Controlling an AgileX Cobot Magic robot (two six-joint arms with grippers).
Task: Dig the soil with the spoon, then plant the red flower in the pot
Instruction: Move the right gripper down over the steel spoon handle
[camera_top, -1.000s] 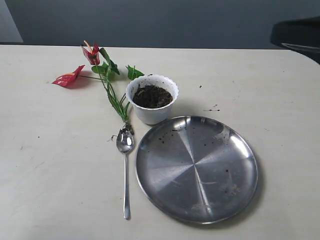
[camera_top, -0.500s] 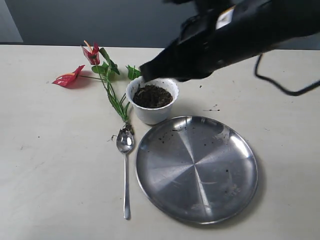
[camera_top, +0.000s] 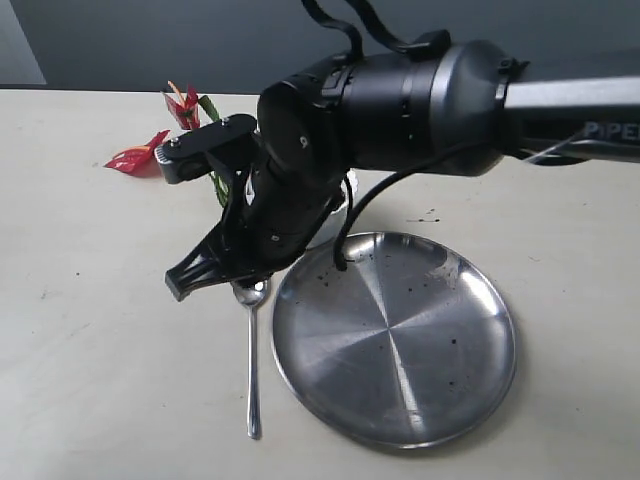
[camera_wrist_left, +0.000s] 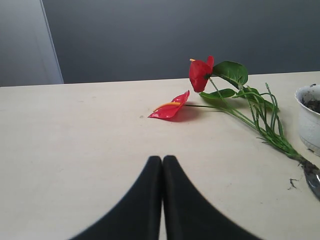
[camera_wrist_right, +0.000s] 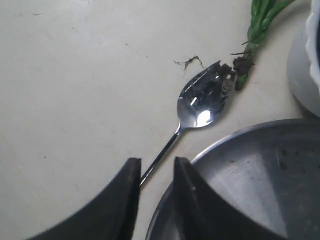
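The spoon (camera_wrist_right: 202, 102) lies flat on the table beside the steel plate, and its thin handle (camera_top: 252, 370) runs toward the table's front edge. My right gripper (camera_wrist_right: 156, 164) is open just above it, a finger on either side of the handle. In the exterior view that gripper (camera_top: 200, 277) hangs low over the spoon's bowl, and its arm hides nearly the whole pot. The red flower (camera_top: 135, 157) lies on the table; its blooms (camera_wrist_left: 200, 72) point away and its root end (camera_wrist_right: 244, 64) touches the spoon's tip. The pot (camera_wrist_left: 309, 120) holds dark soil (camera_wrist_left: 315, 105). My left gripper (camera_wrist_left: 162, 159) is shut and empty.
A large round steel plate (camera_top: 395, 340) flecked with soil lies right beside the spoon, and its rim (camera_wrist_right: 235, 135) sits close under one right finger. Soil crumbs (camera_top: 425, 217) dot the table behind the plate. A dark wall stands at the back.
The right arm has swung in from the upper right, passed over the pot and come down to the spoon. It now covers the pot. Spoon, flower and plate have not moved.
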